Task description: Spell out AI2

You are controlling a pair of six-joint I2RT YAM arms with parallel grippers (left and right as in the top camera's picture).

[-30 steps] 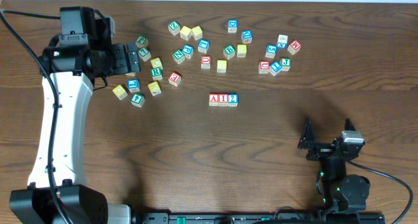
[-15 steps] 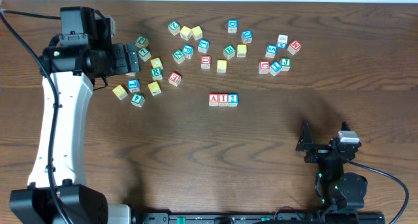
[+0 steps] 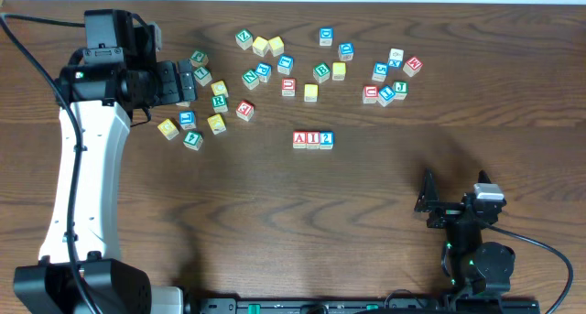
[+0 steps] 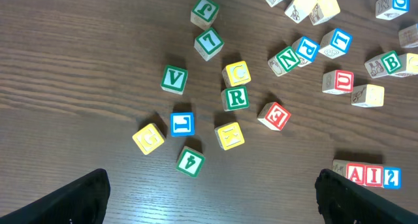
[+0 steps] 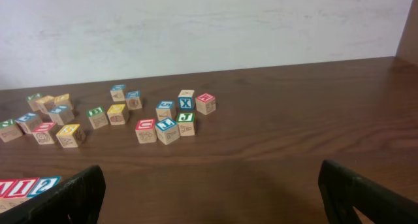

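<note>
The red "A" cube, the red "I" cube and the blue "2" cube stand side by side in a row at the table's middle, reading AI2. The row also shows at the lower right of the left wrist view and at the lower left edge of the right wrist view. My left gripper is open and empty, above the left cluster of cubes. My right gripper is open and empty near the front right, well away from the row.
Loose cubes with other characters lie scattered across the back of the table: a left cluster, a middle group and a right group. A white wall stands behind the table's far edge.
My right gripper has shifted slightly toward the front edge and then held still. The left arm and all cubes have not moved.
</note>
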